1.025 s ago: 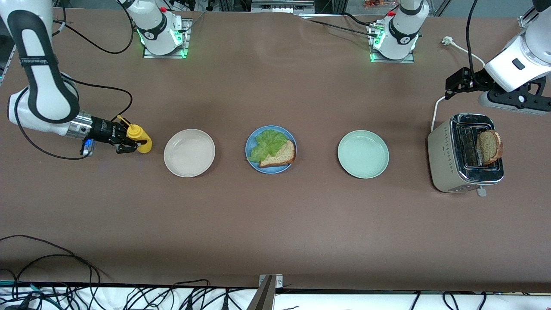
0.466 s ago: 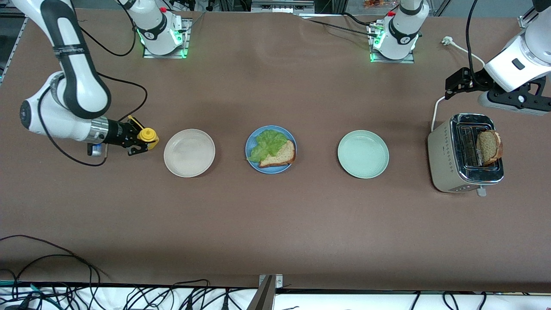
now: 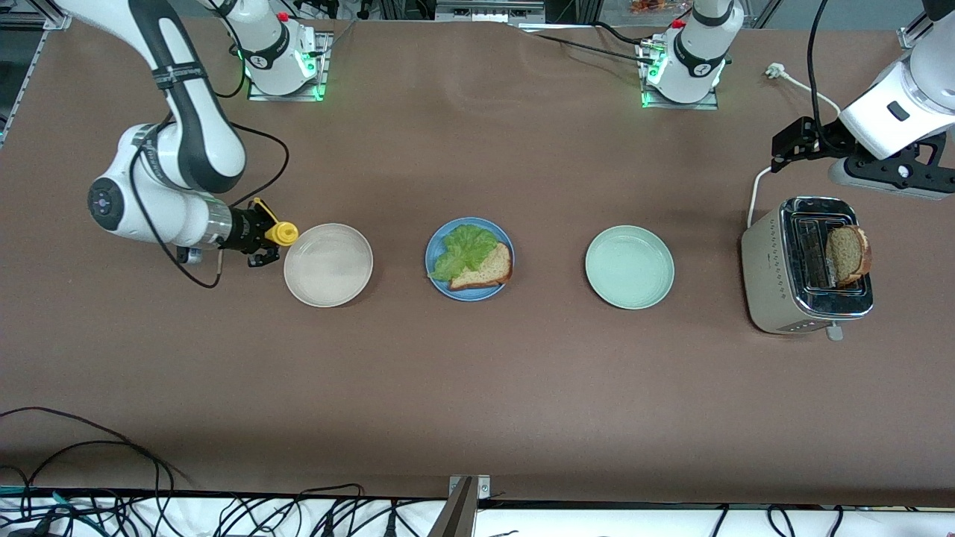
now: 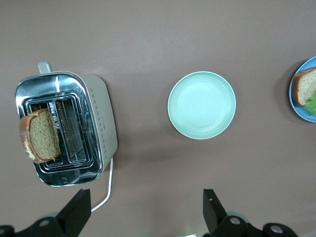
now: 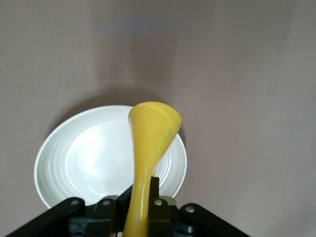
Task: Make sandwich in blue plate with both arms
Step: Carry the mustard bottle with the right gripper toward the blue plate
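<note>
The blue plate sits mid-table with a ruffled green lettuce leaf and one brown toast slice lying on it; its edge also shows in the left wrist view. A second toast slice stands in the toaster, and also shows in the left wrist view. My right gripper is shut on a yellow squeeze bottle, held at the rim of the beige-white plate. My left gripper is open and empty, up beside the toaster, and waits.
A pale green plate lies between the blue plate and the toaster. The toaster's white cord runs behind the left gripper to a loose plug on the table. In the right wrist view the bottle stands over the beige-white plate.
My right arm has carried the yellow bottle toward the beige-white plate, up to its rim, and turned it. The left arm and the food have not moved.
</note>
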{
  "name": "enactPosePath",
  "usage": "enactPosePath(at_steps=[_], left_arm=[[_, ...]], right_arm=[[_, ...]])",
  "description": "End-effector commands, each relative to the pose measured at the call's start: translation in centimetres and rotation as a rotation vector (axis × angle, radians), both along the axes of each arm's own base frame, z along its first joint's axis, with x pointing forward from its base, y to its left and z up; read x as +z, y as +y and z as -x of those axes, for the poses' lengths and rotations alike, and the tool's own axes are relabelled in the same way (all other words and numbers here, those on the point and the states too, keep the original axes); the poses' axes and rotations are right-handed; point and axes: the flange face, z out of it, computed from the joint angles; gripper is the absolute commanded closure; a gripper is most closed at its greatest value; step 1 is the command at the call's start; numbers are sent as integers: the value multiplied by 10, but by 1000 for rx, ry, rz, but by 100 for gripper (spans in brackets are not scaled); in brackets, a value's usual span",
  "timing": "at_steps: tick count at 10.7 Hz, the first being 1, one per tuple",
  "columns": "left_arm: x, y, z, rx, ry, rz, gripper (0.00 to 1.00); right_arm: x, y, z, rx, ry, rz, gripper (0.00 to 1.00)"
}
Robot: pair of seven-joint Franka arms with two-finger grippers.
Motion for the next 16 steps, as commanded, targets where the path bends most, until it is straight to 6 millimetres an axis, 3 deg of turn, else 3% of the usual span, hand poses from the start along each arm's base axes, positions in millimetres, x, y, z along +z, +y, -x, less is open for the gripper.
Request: enactPosePath(at_steps=[1,8,13,16], left_arm=[[4,-2,-1,-4,-7,20,0],[3,-2,-1,-4,-6,20,0],[4,-1,-2,-3,-7,21,0],[3,-1,-2,-3,-6,20,0]], right_arm=[[30,36,-5,-62,39,98,100],[36,144,20,-129,164,433,100],[18,166,23,-86,204,670,100],[-4,205,13,-106,247,749,100]])
